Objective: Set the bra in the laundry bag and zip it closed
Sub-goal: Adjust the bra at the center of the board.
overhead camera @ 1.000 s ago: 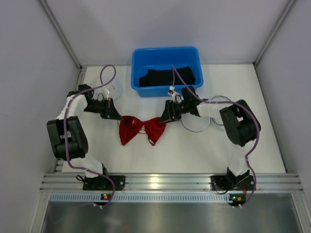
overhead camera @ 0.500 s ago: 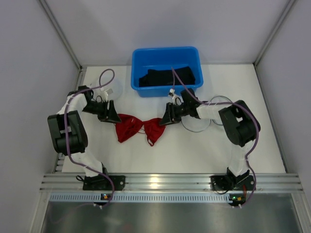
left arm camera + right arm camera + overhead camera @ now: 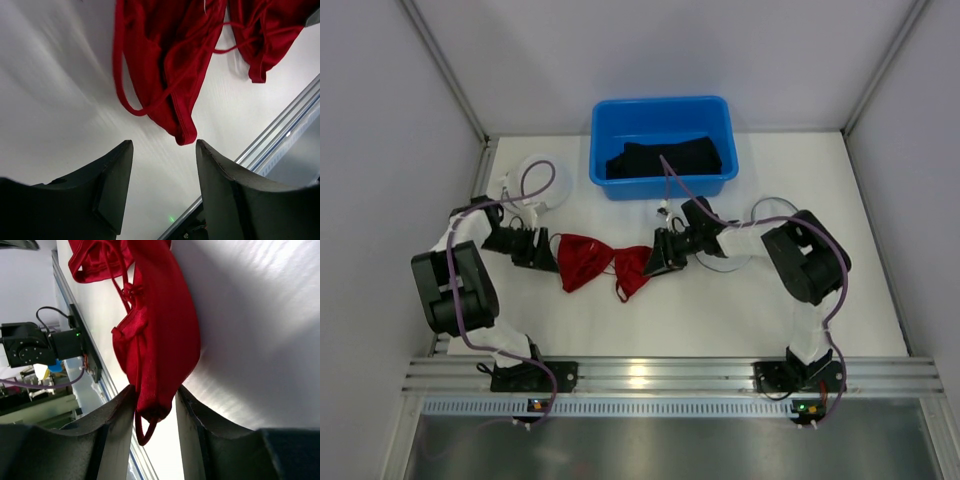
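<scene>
The red bra (image 3: 603,266) lies spread on the white table between my two grippers. My left gripper (image 3: 548,252) stands open at the bra's left end; in the left wrist view the tip of a red cup (image 3: 165,65) ends just ahead of the left gripper (image 3: 164,146), with nothing gripped. My right gripper (image 3: 657,262) is part open around the edge of the right cup; the right wrist view shows the bunched red fabric (image 3: 160,340) between the fingers of the right gripper (image 3: 155,396), a strap loop hanging below. The laundry bag (image 3: 732,258), a wire-rimmed translucent round, lies under my right arm.
A blue bin (image 3: 660,112) holding dark clothes (image 3: 665,160) stands at the back centre. A white round mesh piece (image 3: 532,172) lies at the back left near the left arm. The aluminium rail (image 3: 650,375) runs along the near edge.
My left gripper has opened, let go of the bra and shifted nearer. My right gripper has partly closed around the right cup and moved nearer, shifting the bra with it.
</scene>
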Available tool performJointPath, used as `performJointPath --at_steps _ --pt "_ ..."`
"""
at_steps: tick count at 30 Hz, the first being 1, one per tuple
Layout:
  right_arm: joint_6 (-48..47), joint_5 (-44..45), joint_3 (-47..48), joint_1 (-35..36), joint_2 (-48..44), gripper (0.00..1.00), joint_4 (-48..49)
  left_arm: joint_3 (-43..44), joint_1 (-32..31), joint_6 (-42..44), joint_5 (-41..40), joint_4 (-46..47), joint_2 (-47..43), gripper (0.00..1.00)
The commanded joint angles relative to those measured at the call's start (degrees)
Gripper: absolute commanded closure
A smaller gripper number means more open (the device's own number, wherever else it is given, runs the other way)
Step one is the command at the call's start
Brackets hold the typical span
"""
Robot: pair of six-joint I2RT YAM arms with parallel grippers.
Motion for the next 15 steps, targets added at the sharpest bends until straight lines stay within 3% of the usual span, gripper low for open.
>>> performJointPath --at_steps 1,11,15 --pt "1.33 -1.29 -0.50 2.36 -2.04 0.60 4.97 -2.52 -0.90 8.73 -0.31 -0.64 -1.45 0.41" --pt "1.42 -0.94 1.88 3.42 -0.55 0.56 4.28 1.24 -3.63 6.20 3.72 -0.64 5.65 0.45" --pt "-0.16 -1.47 2.05 3.25 -1.42 0.42 1.74 4.23 -3.54 3.56 6.19 -0.64 9.79 0.47"
